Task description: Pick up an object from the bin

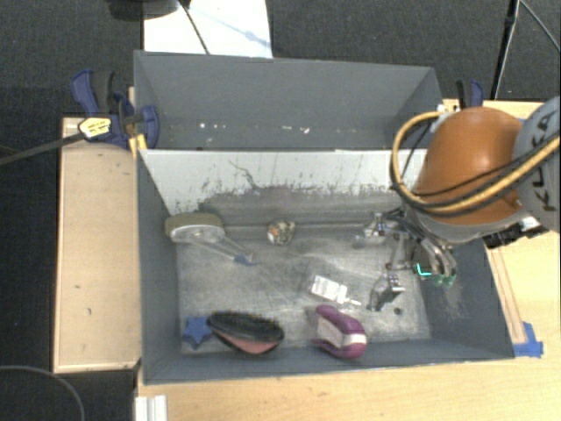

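My gripper (382, 262) hangs low over the right part of the bin floor, open, with one fingertip (379, 229) near the back wall and the other towards the front. Nothing is between them. A small clear-and-white packet (330, 288) lies just left of the front fingertip, apart from it. A purple and white rounded object (342, 333) rests by the front wall, left of and below the gripper.
A black and pink oval brush (246, 332) with a blue piece (195, 330) beside it lies at the front left. A grey flat-headed tool (198, 229) lies at the back left, and a small shiny ball (280, 231) at the back middle.
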Robot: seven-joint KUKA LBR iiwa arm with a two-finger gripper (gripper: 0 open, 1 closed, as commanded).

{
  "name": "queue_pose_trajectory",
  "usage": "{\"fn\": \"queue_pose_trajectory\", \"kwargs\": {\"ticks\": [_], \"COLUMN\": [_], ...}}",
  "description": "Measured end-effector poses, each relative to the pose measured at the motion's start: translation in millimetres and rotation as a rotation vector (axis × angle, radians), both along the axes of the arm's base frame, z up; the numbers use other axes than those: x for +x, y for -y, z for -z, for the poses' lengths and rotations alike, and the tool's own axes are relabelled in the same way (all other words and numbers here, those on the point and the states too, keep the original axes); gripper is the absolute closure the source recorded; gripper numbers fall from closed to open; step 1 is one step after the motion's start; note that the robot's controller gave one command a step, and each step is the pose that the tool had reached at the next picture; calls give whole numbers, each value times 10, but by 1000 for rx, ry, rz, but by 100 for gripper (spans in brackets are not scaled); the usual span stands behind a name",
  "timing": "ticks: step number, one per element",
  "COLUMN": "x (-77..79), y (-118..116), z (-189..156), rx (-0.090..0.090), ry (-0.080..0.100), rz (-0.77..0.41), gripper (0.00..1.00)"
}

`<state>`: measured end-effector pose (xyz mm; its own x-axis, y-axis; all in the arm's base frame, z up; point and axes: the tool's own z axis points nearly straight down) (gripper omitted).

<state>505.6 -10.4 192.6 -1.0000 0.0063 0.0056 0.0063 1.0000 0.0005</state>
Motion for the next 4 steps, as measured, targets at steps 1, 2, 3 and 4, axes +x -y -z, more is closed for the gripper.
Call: {"fn": "queue_pose_trajectory", "kwargs": {"ticks": [1,2,3,4], "x": [-76,44,53,49], "y": [-522,-170,-477,-329], "z": [1194,919,855,1202], "rx": [1,-2,0,0], "ry": [20,10,11,10], "rz": [310,549,660,597], "gripper": [0,0,0,0]}}
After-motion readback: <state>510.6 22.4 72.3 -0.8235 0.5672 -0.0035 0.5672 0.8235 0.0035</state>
